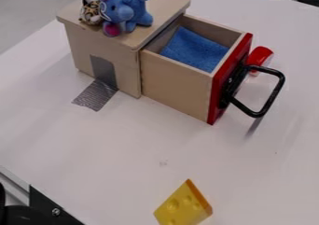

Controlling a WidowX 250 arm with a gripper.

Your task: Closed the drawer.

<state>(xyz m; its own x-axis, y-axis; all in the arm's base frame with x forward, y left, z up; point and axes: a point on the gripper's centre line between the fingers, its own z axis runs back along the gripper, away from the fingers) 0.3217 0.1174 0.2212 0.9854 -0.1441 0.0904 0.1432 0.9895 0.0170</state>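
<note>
We cannot tell whether the claw is open, closed or gripping anything. At the lower left corner we see a rounded black part [22,215] beside an angled black plate [46,209] with a screw in it, next to a pale metal rail [16,186]. The pale wooden drawer [174,86] stands pulled out of its box-shaped wooden cabinet [128,65], its red front panel [217,98] well apart from the cabinet and its black looped handle [274,94] pointing right. Inside the drawer we find a flat blue sponge-like piece [194,49]. A rounded red object [260,56] sits just behind the handle, partly hidden. On the cabinet top, a blue plush toy with pink ears [128,9] sits against a leopard-spotted plush toy [92,9]. Silver-grey tape [96,95] runs from the cabinet's side onto the white table [93,140]. Near the bottom edge we have a yellow toy cheese wedge [181,207].
</note>
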